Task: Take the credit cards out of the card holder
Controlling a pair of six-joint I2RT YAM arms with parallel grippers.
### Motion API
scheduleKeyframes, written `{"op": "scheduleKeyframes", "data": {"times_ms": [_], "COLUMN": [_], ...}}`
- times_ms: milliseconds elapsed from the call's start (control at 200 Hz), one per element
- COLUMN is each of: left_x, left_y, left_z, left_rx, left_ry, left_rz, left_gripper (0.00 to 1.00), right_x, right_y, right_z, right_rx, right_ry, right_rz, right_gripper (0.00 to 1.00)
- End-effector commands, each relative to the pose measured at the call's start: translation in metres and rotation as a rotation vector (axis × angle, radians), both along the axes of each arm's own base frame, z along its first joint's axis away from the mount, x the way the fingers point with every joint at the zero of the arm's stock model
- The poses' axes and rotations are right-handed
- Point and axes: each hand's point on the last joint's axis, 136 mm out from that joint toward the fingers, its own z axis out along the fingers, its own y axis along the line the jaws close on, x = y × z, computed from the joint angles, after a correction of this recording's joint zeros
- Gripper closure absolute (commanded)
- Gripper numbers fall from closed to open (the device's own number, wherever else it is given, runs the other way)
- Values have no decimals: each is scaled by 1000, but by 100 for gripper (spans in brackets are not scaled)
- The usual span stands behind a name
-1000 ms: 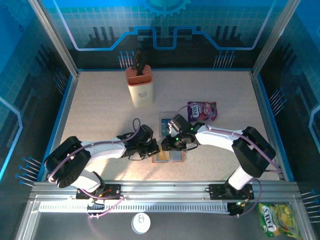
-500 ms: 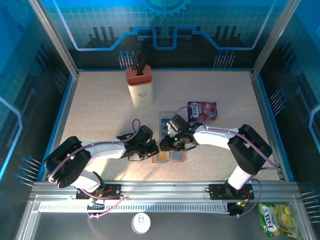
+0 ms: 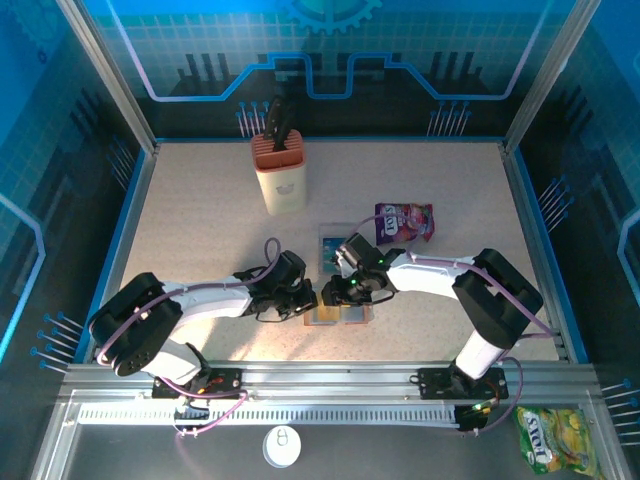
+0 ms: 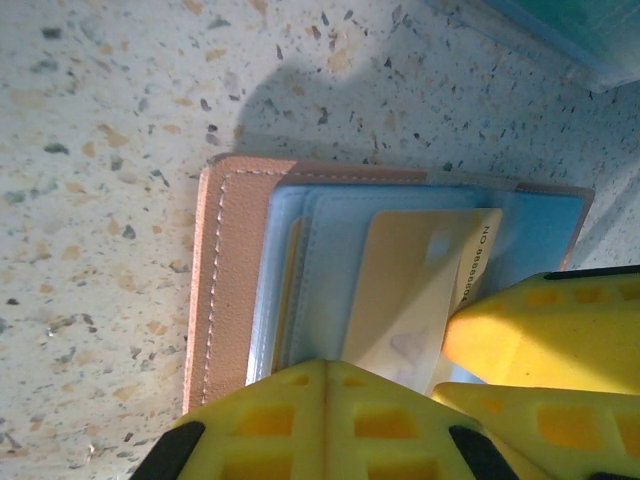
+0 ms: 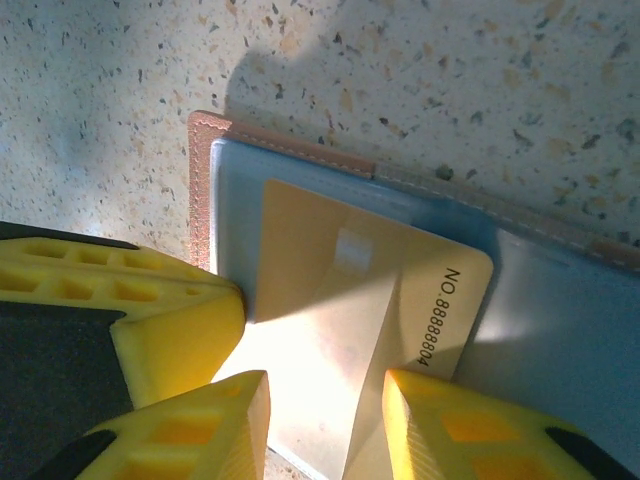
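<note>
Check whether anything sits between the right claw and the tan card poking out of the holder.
Nothing visible does. The right claw has its tips apart directly over the tan card at its exposed end. The shut left claw rests on the card holder right beside the card's edge, not across it.

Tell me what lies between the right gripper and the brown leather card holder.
A tan plastic card, sticking out of the brown leather card holder and into the right gripper's gap, per the right wrist view.
</note>
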Motion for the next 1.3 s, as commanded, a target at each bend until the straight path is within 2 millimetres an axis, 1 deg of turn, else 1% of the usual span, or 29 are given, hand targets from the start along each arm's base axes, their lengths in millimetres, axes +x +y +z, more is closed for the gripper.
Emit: {"op": "scheduleKeyframes", "data": {"times_ms": [0,145,355,485,665,976,1156,1291], "left_x": [-12,-11,-6,-2,0,-4,-7,-10], "left_y": [10,9,1,-4,-15,-14,-7,-2], "left_z": [-14,-12,2,11,16,3,-2,-8], "left_rx": [51,44,16,-1,-44,-30,-4,20], "left_ry": [35,34,16,-1,-10,26,31,47], "left_rz": [-19,-19,-31,-42,-68,-65,-48,-45], "left_gripper": [100,100,100,100,100,100,100,100], "right_x": [-7,-7,-4,-5,-6,-6,-6,-8], "right_y": [-6,-5,-5,-8,-10,-15,-19,-18], "right_z": [3,10,23,22,20,16,10,7], "right_rx": [-31,-23,-2,-4,-2,-7,-13,9], "right_ry": [0,-7,-45,-41,-36,-26,-9,8], "right_rz": [10,12,5,2,-8,-17,-28,-31], "right_gripper": [64,64,64,64,63,63,64,64]}}
